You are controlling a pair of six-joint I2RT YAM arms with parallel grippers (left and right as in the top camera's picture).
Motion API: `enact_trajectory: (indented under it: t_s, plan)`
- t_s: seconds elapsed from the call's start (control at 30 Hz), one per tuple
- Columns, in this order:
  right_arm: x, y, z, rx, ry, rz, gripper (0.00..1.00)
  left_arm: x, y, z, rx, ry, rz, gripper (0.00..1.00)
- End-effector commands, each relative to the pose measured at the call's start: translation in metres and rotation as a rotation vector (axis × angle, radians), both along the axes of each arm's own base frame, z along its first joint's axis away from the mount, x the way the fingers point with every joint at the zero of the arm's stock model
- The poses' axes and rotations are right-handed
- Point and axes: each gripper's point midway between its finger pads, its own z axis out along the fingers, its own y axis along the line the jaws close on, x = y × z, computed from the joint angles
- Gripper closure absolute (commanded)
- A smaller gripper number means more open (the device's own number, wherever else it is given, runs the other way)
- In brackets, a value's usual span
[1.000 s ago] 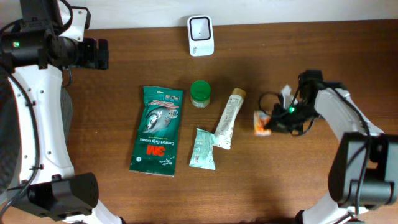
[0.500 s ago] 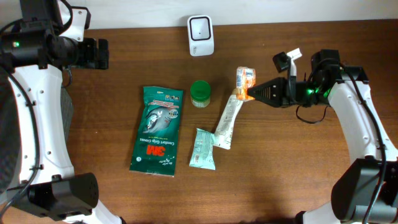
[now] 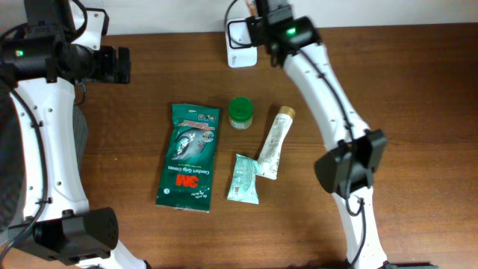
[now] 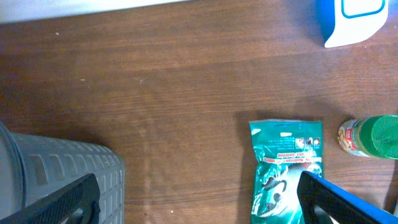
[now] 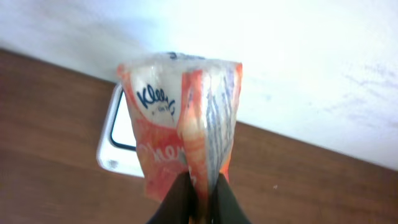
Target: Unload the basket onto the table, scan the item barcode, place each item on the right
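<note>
In the right wrist view, an orange and white Kleenex tissue pack (image 5: pixel 180 118) stands upright, pinched at its lower edge by my right gripper (image 5: pixel 200 186), which is shut on it. Just behind the pack lies the white scanner (image 5: pixel 121 140) on the wooden table. In the overhead view the right gripper (image 3: pixel 258 15) sits at the far edge, right above the scanner (image 3: pixel 239 46). My left gripper (image 3: pixel 119 65) hangs open at the upper left, far from the scanner, with nothing between its fingers (image 4: pixel 336 202).
A green 3M glove pack (image 3: pixel 189 155), a green-capped jar (image 3: pixel 240 111), a white tube (image 3: pixel 275 142) and a small teal packet (image 3: pixel 243 179) lie mid-table. A grey ribbed bin (image 4: pixel 56 180) stands under the left gripper. The right arm stretches diagonally over the table's right half.
My right gripper has lifted the tissue pack from the table's right side and carried it left and back to the scanner. The left arm has not moved.
</note>
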Motion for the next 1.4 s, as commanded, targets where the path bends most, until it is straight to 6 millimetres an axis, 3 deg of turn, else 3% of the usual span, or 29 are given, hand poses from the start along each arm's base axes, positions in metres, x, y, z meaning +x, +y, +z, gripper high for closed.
enact_trajectory:
  t_s: [0.0, 0.07, 0.1, 0.17, 0.2, 0.47, 0.57, 0.67, 0.7, 0.77, 0.83, 0.87, 0.9, 0.93, 0.97, 1.07, 1.13, 1.2, 1.27, 1.3, 1.33, 1.37]
  plan:
    - [0.042, 0.01, -0.001, -0.279, -0.196, 0.036, 0.96, -0.001, 0.001, 0.004, 0.002, -0.012, -0.012, 0.01]
    - [0.061, 0.024, -0.03, -0.372, -0.239, 0.098, 0.96, -0.001, 0.001, 0.004, 0.002, -0.012, -0.012, 0.01]
    - [0.066, 0.026, -0.056, -0.424, -0.215, 0.127, 0.96, -0.001, 0.001, 0.004, 0.002, -0.012, -0.012, 0.01]
    - [0.067, 0.022, -0.092, -0.509, -0.154, 0.148, 0.96, -0.001, 0.001, 0.004, 0.002, -0.012, -0.012, 0.01]
    - [0.066, 0.02, -0.099, -0.518, -0.139, 0.147, 0.96, -0.001, 0.001, 0.004, 0.002, -0.012, -0.012, 0.01]
    - [0.061, 0.019, -0.103, -0.589, -0.099, 0.192, 0.96, -0.001, 0.001, 0.004, 0.002, -0.012, -0.012, 0.01]
    - [0.051, 0.036, -0.065, -0.509, -0.142, 0.224, 0.96, -0.001, 0.001, 0.004, 0.002, -0.012, -0.012, 0.01]
    - [0.013, 0.049, 0.011, -0.161, -0.133, 0.244, 0.96, -0.001, 0.001, 0.004, 0.002, -0.013, -0.012, 0.01]
    - [-0.013, 0.042, 0.05, -0.02, -0.104, 0.233, 0.96, -0.001, 0.001, 0.004, 0.002, -0.013, -0.012, 0.01]
    - [-0.071, 0.009, 0.096, 0.173, 0.02, 0.158, 0.96, -0.001, 0.001, 0.004, 0.002, -0.012, -0.012, 0.01]
    - [-0.126, -0.028, 0.111, 0.282, 0.176, 0.106, 0.96, -0.001, 0.001, 0.004, 0.002, -0.013, -0.012, 0.01]
    - [-0.152, -0.06, 0.111, 0.316, 0.261, 0.03, 0.96, -0.001, 0.001, 0.004, 0.002, -0.013, -0.012, 0.01]
    - [-0.174, -0.099, 0.1, 0.343, 0.363, -0.108, 0.96, -0.001, 0.001, 0.004, 0.002, -0.012, -0.012, 0.01]
    - [-0.198, -0.147, 0.076, 0.364, 0.516, -0.284, 0.96, -0.001, 0.001, 0.004, 0.002, -0.012, -0.012, 0.01]
    - [-0.201, -0.17, 0.058, 0.391, 0.587, -0.36, 0.96, -0.001, 0.001, 0.004, 0.002, -0.012, -0.012, 0.01]
    - [-0.215, -0.219, -0.008, 0.412, 0.778, -0.53, 0.96, -0.001, 0.001, 0.004, 0.002, -0.013, -0.012, 0.01]
    - [-0.227, -0.26, -0.076, 0.444, 0.881, -0.655, 0.96, -0.001, 0.001, 0.004, 0.002, -0.012, -0.012, 0.01]
    - [-0.241, -0.287, -0.132, 0.472, 0.923, -0.726, 0.96, -0.001, 0.001, 0.004, 0.002, -0.012, -0.012, 0.01]
    - [-0.251, -0.304, -0.172, 0.497, 0.917, -0.773, 0.95, -0.001, 0.001, 0.004, 0.002, -0.012, -0.012, 0.01]
    - [-0.257, -0.309, -0.187, 0.506, 0.916, -0.79, 0.62, -0.001, 0.001, 0.004, 0.002, -0.012, -0.012, 0.01]
    - [-0.255, -0.31, -0.189, 0.513, 0.907, -0.791, 0.45, -0.001, 0.001, 0.004, 0.002, -0.012, -0.012, 0.01]
    - [-0.25, -0.307, -0.184, 0.543, 0.898, -0.772, 0.44, -0.001, 0.001, 0.004, 0.002, -0.012, -0.012, 0.01]
